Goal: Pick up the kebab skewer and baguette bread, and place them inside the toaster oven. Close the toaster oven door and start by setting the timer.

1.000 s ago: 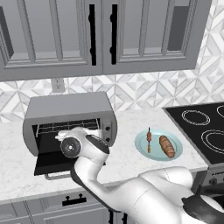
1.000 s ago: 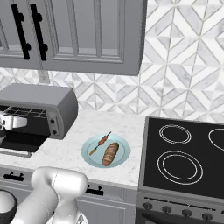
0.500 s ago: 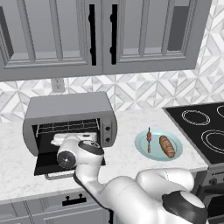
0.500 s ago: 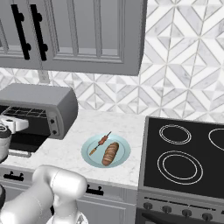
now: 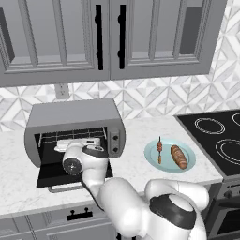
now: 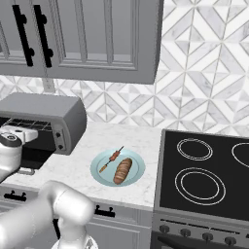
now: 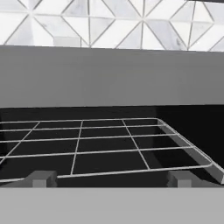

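On counter left, oven (image 5: 75,126) open, door (image 5: 70,174) down, rack (image 7: 100,144) bare. Gripper (image 7: 111,178) at oven mouth, fingers spread wide, holding nothing. Skewer (image 5: 159,149) and bread (image 5: 178,156) on plate (image 5: 152,158), close together. Loading, closing, timer all remain.

We see a glossy white arm (image 5: 126,206) of rounded segments, dark grey joint bands, a grey disc cap, and two small dark fingertips (image 7: 41,178).
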